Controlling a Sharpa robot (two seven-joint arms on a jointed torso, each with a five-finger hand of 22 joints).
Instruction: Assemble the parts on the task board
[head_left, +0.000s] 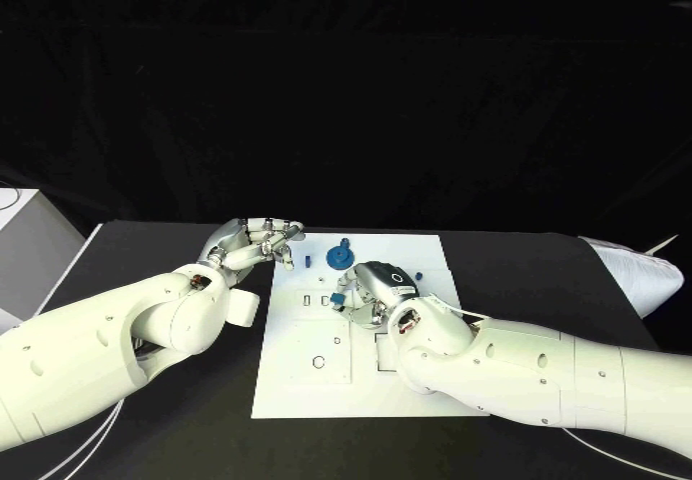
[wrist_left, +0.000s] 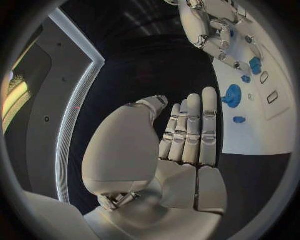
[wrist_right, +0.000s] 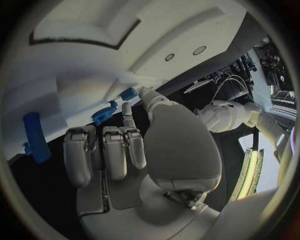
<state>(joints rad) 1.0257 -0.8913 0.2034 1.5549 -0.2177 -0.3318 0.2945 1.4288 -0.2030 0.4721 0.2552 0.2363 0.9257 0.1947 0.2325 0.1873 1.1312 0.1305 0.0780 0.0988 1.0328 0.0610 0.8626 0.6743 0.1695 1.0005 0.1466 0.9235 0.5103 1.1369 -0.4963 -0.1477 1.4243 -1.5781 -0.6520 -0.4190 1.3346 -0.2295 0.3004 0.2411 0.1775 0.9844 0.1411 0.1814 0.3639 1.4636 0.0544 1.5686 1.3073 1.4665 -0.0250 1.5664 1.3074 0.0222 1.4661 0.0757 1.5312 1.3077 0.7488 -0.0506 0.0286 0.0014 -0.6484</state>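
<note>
While right hand (head_left: 371, 285) is hovering over task board (head_left: 303, 385) in head view, fingers curled near small blue part (head_left: 336, 298), grasp unclear; blue gear (head_left: 340, 257) sitting just beyond it. Left hand (head_left: 260, 243) hovering at board's edge, empty.
Left wrist view: left hand (wrist_left: 187, 135) held flat, fingers straight, together, holding nothing; gear (wrist_left: 232, 95) beyond fingertips.
Right wrist view: right hand (wrist_right: 119, 150) curling fingers, small blue part seen between thumb and fingertip; blue peg (wrist_right: 36, 137) beside them.

You have a black table (head_left: 159, 245) filling the lower half of the head view; behind it, the upper frame is plain black backdrop (head_left: 346, 100). At the left edge stands a white box (head_left: 26, 250); at the right edge lies a white cloth bundle (head_left: 635, 270).
</note>
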